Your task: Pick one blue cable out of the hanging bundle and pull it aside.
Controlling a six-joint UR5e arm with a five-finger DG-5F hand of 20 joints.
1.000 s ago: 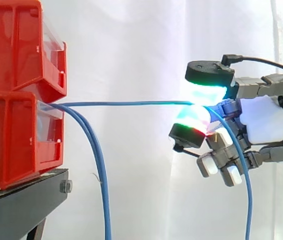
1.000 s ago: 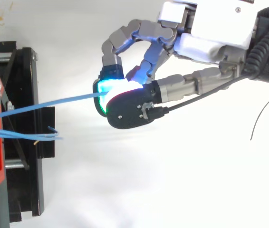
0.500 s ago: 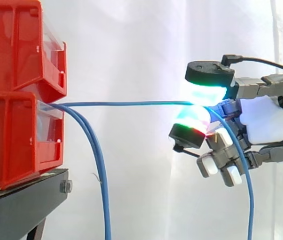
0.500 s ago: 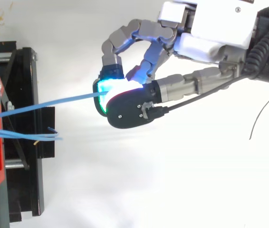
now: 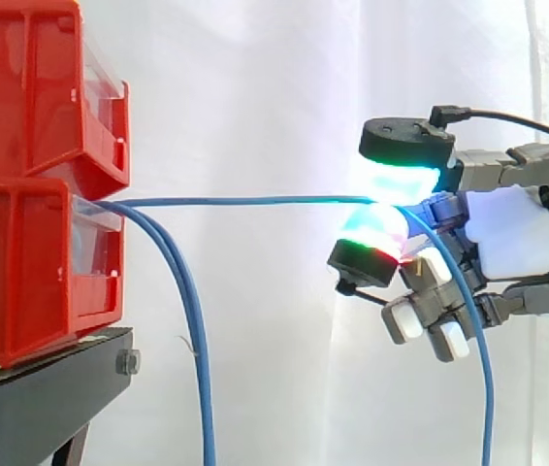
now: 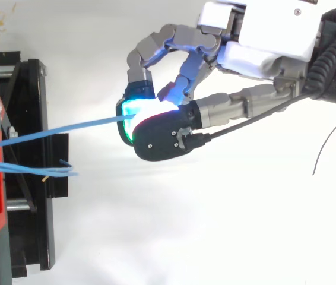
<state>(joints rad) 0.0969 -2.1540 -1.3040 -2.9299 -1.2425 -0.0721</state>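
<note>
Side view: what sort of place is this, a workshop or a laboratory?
Probably a robot test bench in a lab: red bins on a black stand, a white curtain behind, and a robot hand pinching a blue cable.

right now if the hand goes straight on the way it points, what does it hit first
The hand would likely reach the lower red bin first, along its pinched blue cable; depth unclear.

Red bins (image 5: 32, 175) on black stand (image 5: 42, 388) wall off the left; blue cable (image 5: 245, 201) runs level from lower bin to hand (image 5: 517, 243), pinched there, barring the middle; hanging cables (image 5: 195, 359) drop just beside the stand; open room above the level cable, and below it between hanging cables and hand; white curtain (image 5: 255, 78) behind.
</note>
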